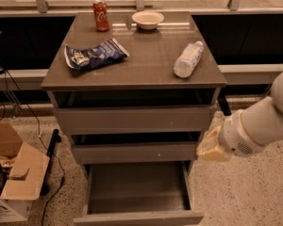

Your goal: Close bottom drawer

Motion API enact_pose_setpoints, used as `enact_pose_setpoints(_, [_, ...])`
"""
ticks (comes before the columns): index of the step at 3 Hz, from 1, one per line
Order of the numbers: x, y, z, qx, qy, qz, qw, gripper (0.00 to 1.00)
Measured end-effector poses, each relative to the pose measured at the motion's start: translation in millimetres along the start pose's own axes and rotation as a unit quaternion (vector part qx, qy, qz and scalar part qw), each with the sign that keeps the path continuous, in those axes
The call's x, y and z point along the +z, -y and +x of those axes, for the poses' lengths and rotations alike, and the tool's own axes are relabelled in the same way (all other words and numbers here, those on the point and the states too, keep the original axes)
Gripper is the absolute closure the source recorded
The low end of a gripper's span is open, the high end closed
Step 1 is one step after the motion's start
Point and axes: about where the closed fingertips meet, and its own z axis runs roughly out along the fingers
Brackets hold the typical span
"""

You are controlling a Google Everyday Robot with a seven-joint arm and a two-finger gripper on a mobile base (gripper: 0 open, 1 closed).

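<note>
The bottom drawer (137, 217) of the grey cabinet is pulled far out toward me; its flat grey front runs along the lower edge of the view and its shallow grey box is bare inside. The two drawers above it (132, 120) are only slightly out. My gripper (211, 147) comes in from the right on a white arm and sits beside the cabinet's right side, level with the middle drawer, above and to the right of the bottom drawer's box.
On the cabinet top (146, 65) lie a blue chip bag (93, 54), a red soda can (101, 15), a white bowl (147, 19) and a plastic bottle (187, 59). A cardboard box (12, 182) and cables (52, 145) lie on the floor at left.
</note>
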Motion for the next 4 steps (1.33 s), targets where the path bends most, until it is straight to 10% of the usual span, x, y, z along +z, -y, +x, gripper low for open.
enact_pose_setpoints(2, [160.8,-3.2,92.6,0.134,0.022,-0.087,0.9869,1.00])
enact_pose_setpoints(4, [183.3,-4.7,104.7,0.137,0.013,-0.098,0.9856,1.00])
